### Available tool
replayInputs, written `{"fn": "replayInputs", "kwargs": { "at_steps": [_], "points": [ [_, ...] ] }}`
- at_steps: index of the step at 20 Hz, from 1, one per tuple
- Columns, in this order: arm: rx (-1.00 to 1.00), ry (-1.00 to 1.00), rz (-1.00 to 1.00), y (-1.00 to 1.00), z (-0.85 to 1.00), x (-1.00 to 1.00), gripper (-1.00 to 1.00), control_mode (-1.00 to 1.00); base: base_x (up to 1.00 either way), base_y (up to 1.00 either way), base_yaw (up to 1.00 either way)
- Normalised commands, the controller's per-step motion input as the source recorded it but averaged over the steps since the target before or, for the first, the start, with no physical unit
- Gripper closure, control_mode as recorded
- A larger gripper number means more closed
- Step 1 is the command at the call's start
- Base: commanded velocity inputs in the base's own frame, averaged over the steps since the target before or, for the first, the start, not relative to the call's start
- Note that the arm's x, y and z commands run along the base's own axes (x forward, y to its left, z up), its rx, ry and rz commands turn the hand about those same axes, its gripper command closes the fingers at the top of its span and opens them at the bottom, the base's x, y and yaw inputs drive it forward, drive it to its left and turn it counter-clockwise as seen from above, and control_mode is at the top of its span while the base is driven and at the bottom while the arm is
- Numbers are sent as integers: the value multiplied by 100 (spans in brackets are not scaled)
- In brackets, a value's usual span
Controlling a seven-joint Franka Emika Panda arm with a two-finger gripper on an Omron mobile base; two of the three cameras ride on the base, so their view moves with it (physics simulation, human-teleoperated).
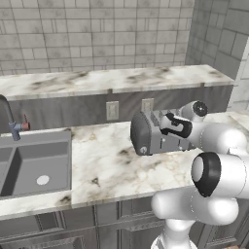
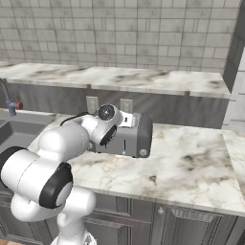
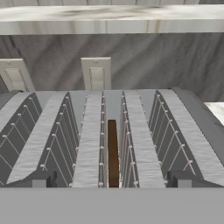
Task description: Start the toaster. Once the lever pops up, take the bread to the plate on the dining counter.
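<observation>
The grey toaster (image 1: 148, 132) (image 2: 129, 136) stands on the marble worktop (image 1: 116, 168) with its slots up. In the hand view a dark brown bread (image 3: 112, 151) slice sits deep in the toaster's (image 3: 89, 140) middle slot. My gripper (image 3: 111, 181) hovers just above the slots, open, its two tips spread wide to either side of the bread and touching nothing. From the base views the hand (image 1: 174, 125) (image 2: 125, 119) is over the toaster's top. The dining counter (image 1: 121, 80) (image 2: 119, 76) runs behind, raised over a grey panel. The plate is out of view.
A sink (image 1: 34, 163) with a faucet (image 1: 14, 124) lies left of the toaster. Two wall outlets (image 3: 96, 72) sit in the grey panel behind it. A tiled wall rises at the back. Open worktop (image 2: 191, 162) stretches to the toaster's right.
</observation>
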Motion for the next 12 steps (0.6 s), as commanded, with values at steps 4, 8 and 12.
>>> {"fn": "replayInputs", "kwargs": {
  "at_steps": [4, 8, 12],
  "points": [
    [0, 0, 0, 0, 0, 0, -100, -100, 0, 0, 0],
    [0, 0, 0, 0, 0, 0, -100, -100, 0, 0, 0],
    [0, 0, 0, 0, 0, 0, -100, -100, 0, 0, 0]
  ]
}}
